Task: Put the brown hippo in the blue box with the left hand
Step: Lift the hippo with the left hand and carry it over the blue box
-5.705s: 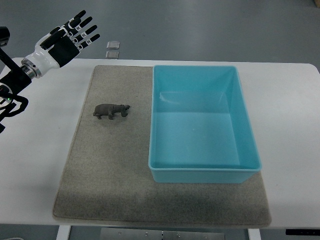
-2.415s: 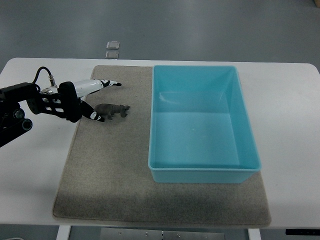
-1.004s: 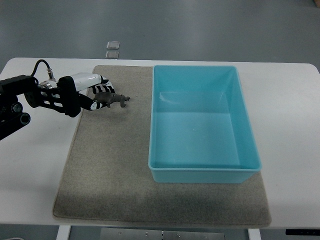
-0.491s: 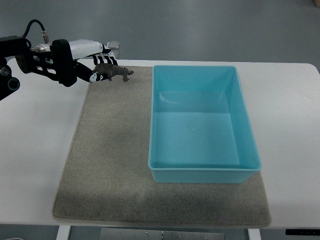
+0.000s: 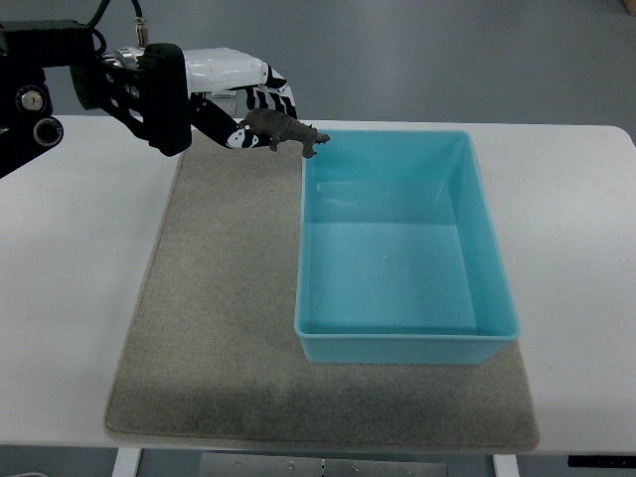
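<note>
- The small brown plastic hippo figure (image 5: 285, 130) is grasped by the left robot hand (image 5: 238, 99), a black-and-white fingered hand in the upper left of the frame.
- The hand's fingers (image 5: 266, 97) are curled around the hippo's rear half, while its head is left free and pointed toward the right.
- The hippo is held in the air at the upper left corner of the light blue rectangular plastic box (image 5: 402, 343), with its snout just over the box's rim.
- Nothing is seen inside the box.
- The box is set on the right part of a grey-beige felt mat (image 5: 209, 328), which is spread over a white table (image 5: 70, 298).
- Two small square grey tiles (image 5: 281, 81) on the grey floor beyond the table are mostly hidden behind the hand.
</note>
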